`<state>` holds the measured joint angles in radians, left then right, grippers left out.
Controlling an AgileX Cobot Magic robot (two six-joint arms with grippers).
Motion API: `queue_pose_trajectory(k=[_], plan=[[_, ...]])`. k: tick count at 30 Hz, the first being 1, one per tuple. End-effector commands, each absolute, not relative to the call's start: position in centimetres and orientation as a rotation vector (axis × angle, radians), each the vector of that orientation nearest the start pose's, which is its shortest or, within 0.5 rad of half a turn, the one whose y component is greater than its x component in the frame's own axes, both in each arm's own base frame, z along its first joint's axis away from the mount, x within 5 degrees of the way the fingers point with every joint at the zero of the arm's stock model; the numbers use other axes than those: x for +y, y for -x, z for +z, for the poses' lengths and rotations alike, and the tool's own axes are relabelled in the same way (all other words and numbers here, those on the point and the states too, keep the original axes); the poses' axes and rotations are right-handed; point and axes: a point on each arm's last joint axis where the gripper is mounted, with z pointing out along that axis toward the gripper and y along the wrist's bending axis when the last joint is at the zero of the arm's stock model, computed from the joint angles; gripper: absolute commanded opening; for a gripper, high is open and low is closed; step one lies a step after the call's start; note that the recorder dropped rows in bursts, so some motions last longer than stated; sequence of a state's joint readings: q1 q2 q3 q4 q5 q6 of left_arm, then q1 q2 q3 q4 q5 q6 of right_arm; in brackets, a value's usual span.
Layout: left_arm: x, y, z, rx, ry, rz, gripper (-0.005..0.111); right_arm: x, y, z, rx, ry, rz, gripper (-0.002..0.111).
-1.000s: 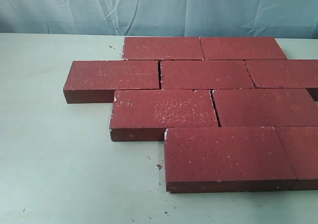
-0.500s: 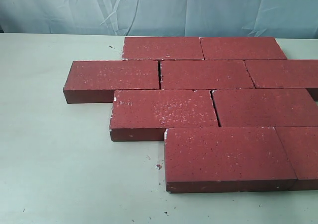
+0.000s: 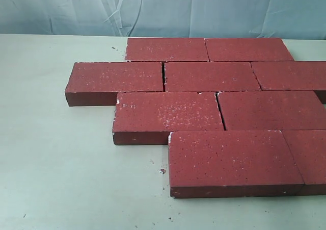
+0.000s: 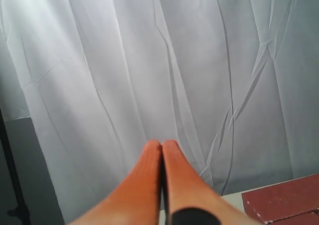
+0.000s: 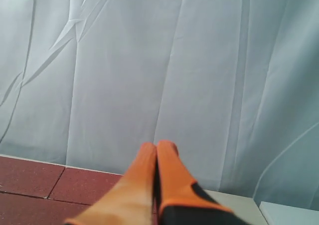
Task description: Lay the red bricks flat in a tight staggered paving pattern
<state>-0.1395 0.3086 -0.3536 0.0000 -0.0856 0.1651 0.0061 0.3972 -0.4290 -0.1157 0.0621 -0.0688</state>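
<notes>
Several red bricks (image 3: 211, 76) lie flat on the pale green table (image 3: 61, 163) in four staggered rows, edges touching or nearly so; the nearest row holds a large brick (image 3: 229, 158). Neither arm shows in the exterior view. In the left wrist view my left gripper (image 4: 162, 144) is shut with nothing in it, raised toward the white curtain, with a brick corner (image 4: 284, 200) low beside it. My right gripper (image 5: 157, 146) is also shut and empty, with bricks (image 5: 45, 180) lying below it.
A wrinkled pale curtain (image 3: 163, 8) hangs behind the table. Small crumbs (image 3: 162, 171) dot the table near the front brick. The brick rows run off the right edge of the exterior view. A dark post (image 4: 10, 175) stands beside the curtain.
</notes>
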Motion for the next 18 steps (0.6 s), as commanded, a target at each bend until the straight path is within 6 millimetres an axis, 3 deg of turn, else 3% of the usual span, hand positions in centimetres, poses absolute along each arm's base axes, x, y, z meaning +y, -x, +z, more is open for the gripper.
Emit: queue_pose_trajectory(k=[1,18], plan=[[-1.08,-7.55,31.92,1.336,-0.191,0.000,0.000,-0.05,-9.12,32.47,1.498,0.122,-0.138,-0.001],[-1.15,-7.55,31.88,1.329,-0.260,0.073,0.000,-0.04,-9.12,32.50,1.495,0.123,-0.140,-0.001]])
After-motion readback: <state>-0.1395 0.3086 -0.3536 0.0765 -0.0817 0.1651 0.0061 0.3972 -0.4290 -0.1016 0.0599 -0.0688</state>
